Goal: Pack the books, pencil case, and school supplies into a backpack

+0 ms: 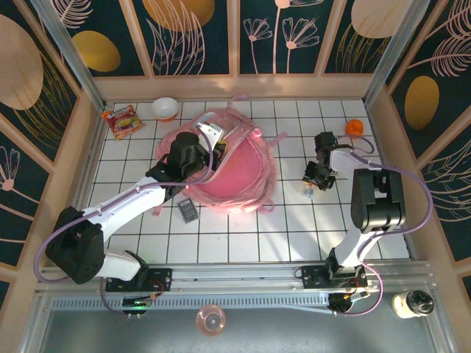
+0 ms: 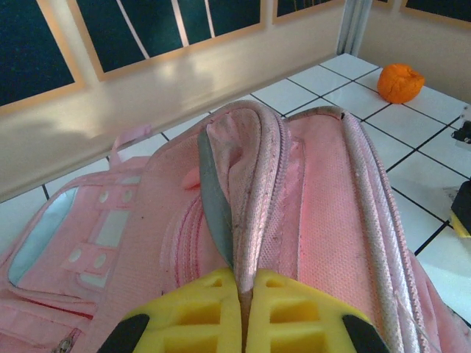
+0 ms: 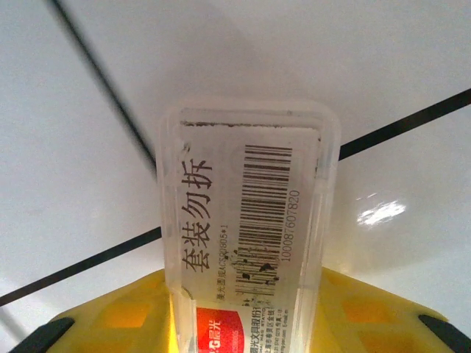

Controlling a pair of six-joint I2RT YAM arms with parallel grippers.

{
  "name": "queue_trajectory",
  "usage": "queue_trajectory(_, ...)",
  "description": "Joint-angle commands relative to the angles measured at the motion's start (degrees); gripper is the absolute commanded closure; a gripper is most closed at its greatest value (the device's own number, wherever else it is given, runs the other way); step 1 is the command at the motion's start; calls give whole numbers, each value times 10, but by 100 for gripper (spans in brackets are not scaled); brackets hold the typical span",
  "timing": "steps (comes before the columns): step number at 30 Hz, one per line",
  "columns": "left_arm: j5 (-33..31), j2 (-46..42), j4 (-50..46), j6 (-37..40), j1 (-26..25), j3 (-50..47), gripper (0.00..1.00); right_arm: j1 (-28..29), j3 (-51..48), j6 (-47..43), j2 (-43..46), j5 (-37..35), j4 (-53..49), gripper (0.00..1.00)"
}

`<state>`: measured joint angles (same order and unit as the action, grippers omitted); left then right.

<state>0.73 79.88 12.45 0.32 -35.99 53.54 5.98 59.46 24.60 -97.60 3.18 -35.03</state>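
Observation:
The pink backpack (image 1: 235, 169) lies on the tiled table, its mouth pulled open toward the back. My left gripper (image 2: 245, 283) is shut on the rim of that opening (image 2: 254, 198), holding it up; from above it sits at the bag's top left (image 1: 208, 141). My right gripper (image 3: 246, 294) is to the right of the bag (image 1: 311, 185), low over the tiles. Its yellow fingers (image 3: 368, 309) press both sides of a small clear plastic box (image 3: 250, 213) with a barcode label. The dark grey calculator-like school supplies (image 1: 188, 212) lie by the bag's near left edge. The books and pencil case are hidden.
A small orange thing (image 1: 355, 127) sits at the back right, also ahead of the left wrist (image 2: 401, 81). A red-and-yellow snack packet (image 1: 121, 120) and a white bowl (image 1: 165, 108) lie at the back left. Wooden walls (image 1: 235, 87) ring the table.

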Motion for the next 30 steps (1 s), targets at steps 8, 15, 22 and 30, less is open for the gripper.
queue_trajectory(8, 0, -34, 62, -12, 3, 3, 100, 94, -24, 179, 222, 154, 148, 65)
queue_trajectory(15, 12, -31, 76, -25, 3, 9, 100, 208, -93, 325, 237, 160, 343, 65)
queue_trajectory(22, 26, -31, 88, -37, 2, 14, 100, 272, -65, 357, 126, 155, 390, 65)
queue_trajectory(30, 24, -39, 79, -30, 3, 17, 100, 289, -33, 367, 43, 186, 472, 40)
